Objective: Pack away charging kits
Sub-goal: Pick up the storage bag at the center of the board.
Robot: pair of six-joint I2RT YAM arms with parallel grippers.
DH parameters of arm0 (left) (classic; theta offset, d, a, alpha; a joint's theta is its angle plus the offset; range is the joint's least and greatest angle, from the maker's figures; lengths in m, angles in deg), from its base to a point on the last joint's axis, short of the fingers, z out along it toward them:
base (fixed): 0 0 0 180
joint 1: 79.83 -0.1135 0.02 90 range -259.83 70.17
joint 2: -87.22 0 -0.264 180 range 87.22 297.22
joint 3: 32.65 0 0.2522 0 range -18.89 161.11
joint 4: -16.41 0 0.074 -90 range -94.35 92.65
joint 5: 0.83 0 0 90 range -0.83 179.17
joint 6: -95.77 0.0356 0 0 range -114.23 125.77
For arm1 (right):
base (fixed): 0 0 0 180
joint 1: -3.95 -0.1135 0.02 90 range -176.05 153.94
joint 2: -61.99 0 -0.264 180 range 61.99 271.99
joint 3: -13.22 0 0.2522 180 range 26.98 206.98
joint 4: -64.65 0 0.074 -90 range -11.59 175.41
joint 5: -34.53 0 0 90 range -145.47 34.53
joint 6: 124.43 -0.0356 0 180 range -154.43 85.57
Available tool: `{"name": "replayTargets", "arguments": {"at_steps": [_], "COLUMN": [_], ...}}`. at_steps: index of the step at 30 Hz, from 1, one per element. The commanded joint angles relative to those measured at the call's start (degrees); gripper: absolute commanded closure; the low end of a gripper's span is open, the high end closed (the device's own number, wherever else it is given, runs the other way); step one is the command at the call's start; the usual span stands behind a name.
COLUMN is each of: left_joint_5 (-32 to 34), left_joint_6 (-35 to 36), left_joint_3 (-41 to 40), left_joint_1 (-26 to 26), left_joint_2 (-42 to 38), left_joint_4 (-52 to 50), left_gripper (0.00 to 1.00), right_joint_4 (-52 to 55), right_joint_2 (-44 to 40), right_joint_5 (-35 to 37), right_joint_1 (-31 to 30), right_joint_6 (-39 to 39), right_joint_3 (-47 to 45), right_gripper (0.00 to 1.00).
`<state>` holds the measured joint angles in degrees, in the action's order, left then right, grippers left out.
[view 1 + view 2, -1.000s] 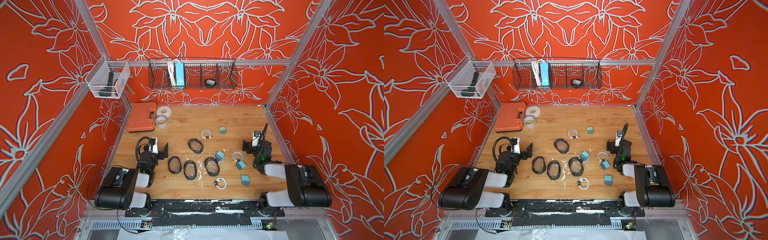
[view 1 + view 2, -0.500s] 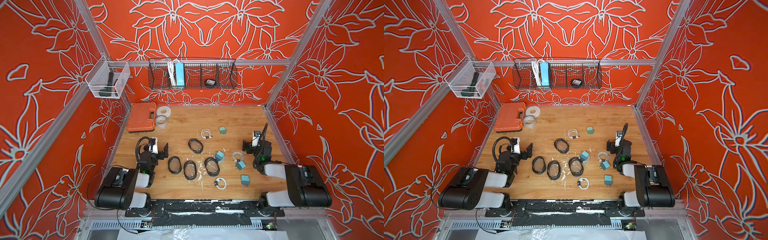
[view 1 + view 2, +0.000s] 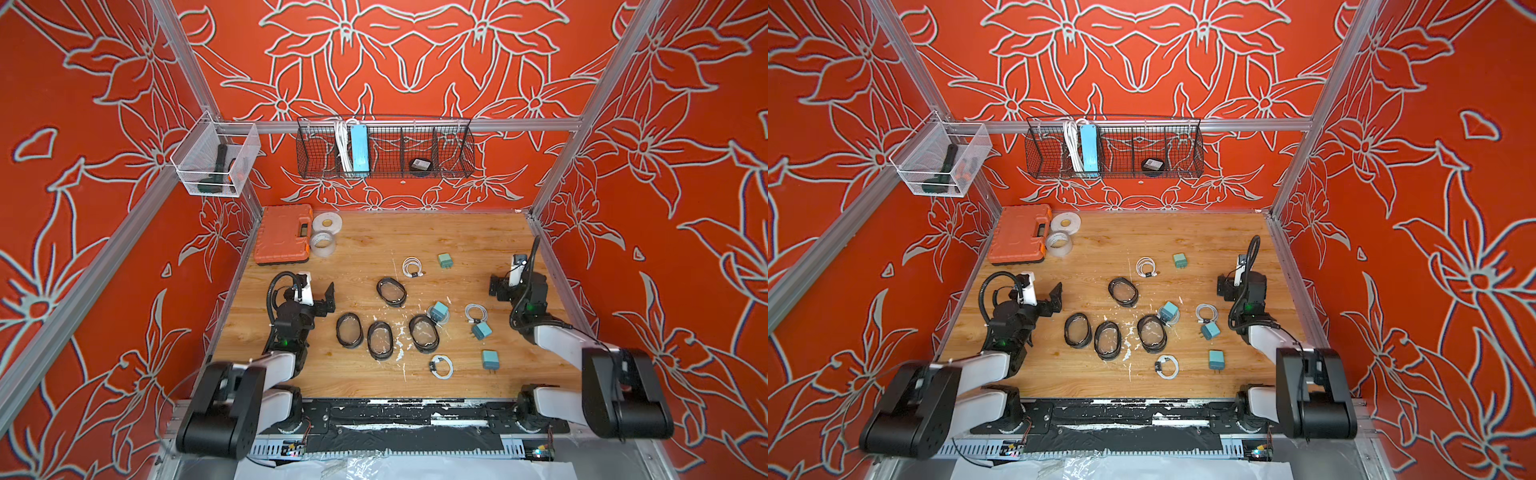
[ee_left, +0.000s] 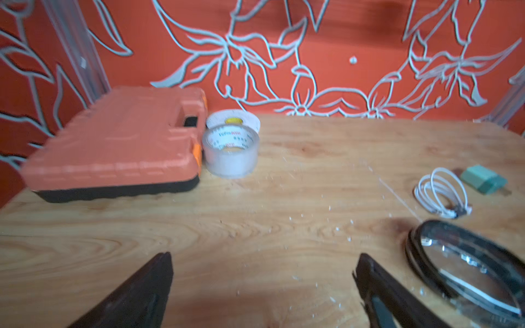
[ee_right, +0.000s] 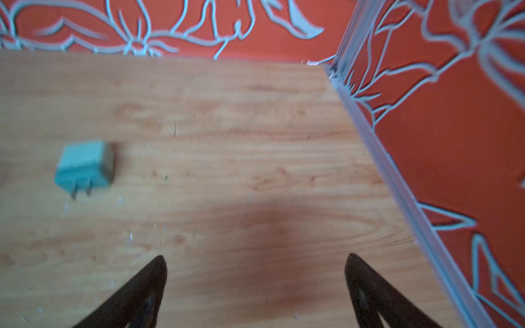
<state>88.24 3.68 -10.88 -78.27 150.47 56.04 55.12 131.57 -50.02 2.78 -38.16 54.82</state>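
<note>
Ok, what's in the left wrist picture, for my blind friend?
The black left gripper hangs open over a wooden table. Ahead lie an orange plastic tool case beside a clear tape roll, plus a coiled white cable, teal cube plug and black-rimmed clear oval case.

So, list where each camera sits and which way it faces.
Top views: high over the near edge, looking down on the wooden table; both arms show.
Left wrist: facing the back wall, orange plastic tool case, clear tape roll; open left gripper shows.
Right wrist: facing the back right corner; open right gripper shows.
Shared: both wrist views show the far teal-blue cube plug adapter.
</note>
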Motion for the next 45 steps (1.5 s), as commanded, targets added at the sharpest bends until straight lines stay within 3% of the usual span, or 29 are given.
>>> {"name": "replayTargets", "arguments": {"at_steps": [1, 3, 5, 6, 8, 10, 13, 15, 17, 21, 23, 25, 27, 29, 33, 38, 41, 45], "left_joint_5": [3.2, 3.8, 3.1, 2.3, 0.5, 9.6, 2.9, 1.9, -3.9, -7.3, -15.3, -17.4, -17.3, -16.5, -5.6, 5.9, 16.3, 15.7], "left_joint_6": [-6.6, -12.9, -22.6, -28.1, -32.3, -43.2, -44.5, -47.2, -41.4, -36.4, -35.9, -36.2, -34.8, -34.0, -32.7, -33.5, -35.2, -35.8], "left_joint_3": [3.9, 6.6, 9.9, 12.1, 14.6, 16.6, 14.8, 14.6, 15.1, 18.4, 16.9, 16.4, 16.7, 16.8, 16.5, 19.8, 24.3, 28.4], "left_joint_1": [0.2, 0.1, 0.2, 0.2, 0.1, 0.1, 0.1, 0.1, 0.0, 0.2, 0.4, 0.3, 0.4, 0.9, 7.4, 22.9, 30.5, 34.6], "left_joint_2": [-11.8, -19.2, -27.7, -31.6, -38.4, -45.1, -54.0, -57.1, -57.8, -54.9, -51.5, -46.6, -40.7, -35.7, -27.5, -13.3, -7.1, 0.1], "left_joint_4": [-14.6, -21.5, -30.7, -37.2, -47.8, -61.2, -60.7, -65.1, -64.8, -71.7, -68.5, -67.9, -67.3, -66.1, -62.5, -59.9, -64.3, -64.3], "left_gripper": [0.03, 0.03, 0.03, 0.03, 0.03, 0.03, 0.03, 0.03, 0.03, 0.03, 0.07, 0.12, 0.16, 0.20, 0.21, 0.28, 0.28, 0.32], "right_joint_4": [16.8, 27.7, 39.9, 38.6, 37.9, 34.5, 34.1, 36.3, 37.8, 28.1, 22.7, 26.1, 30.0, 30.4, 28.0, 31.0, 31.5, 30.9], "right_joint_2": [-9.1, -14.7, -21.3, -24.4, -31.3, -37.4, -42.4, -42.0, -40.6, -37.2, -35.4, -33.7, -31.8, -29.2, -23.2, -15.9, -14.7, -12.3], "right_joint_5": [5.9, 7.6, 2.0, -0.4, -6.2, -13.8, -20.8, -23.5, -26.5, -35.7, -36.8, -30.6, -20.4, -15.7, -13.4, -10.6, -7.1, -4.9], "right_joint_1": [0.2, 0.2, 0.1, 0.2, 0.4, 0.4, 0.4, 0.4, 0.4, 0.1, -1.6, -7.2, -15.0, -19.6, -22.4, -24.7, -24.8, -24.8], "right_joint_6": [-12.7, -26.8, -29.8, -31.5, -34.8, -36.3, -41.1, -42.4, -42.6, -41.6, -42.3, -38.8, -35.2, -34.7, -34.8, -34.1, -33.5, -32.8], "right_joint_3": [6.1, 8.8, 11.9, 10.7, 8.0, 5.7, 4.4, 4.6, 4.2, -1.8, -5.5, -4.9, -3.5, -3.1, -1.8, 2.9, 3.1, 3.1], "right_gripper": [0.02, 0.02, 0.02, 0.02, 0.02, 0.02, 0.02, 0.02, 0.02, 0.02, 0.02, 0.10, 0.11, 0.13, 0.18, 0.25, 0.26, 0.25]}}
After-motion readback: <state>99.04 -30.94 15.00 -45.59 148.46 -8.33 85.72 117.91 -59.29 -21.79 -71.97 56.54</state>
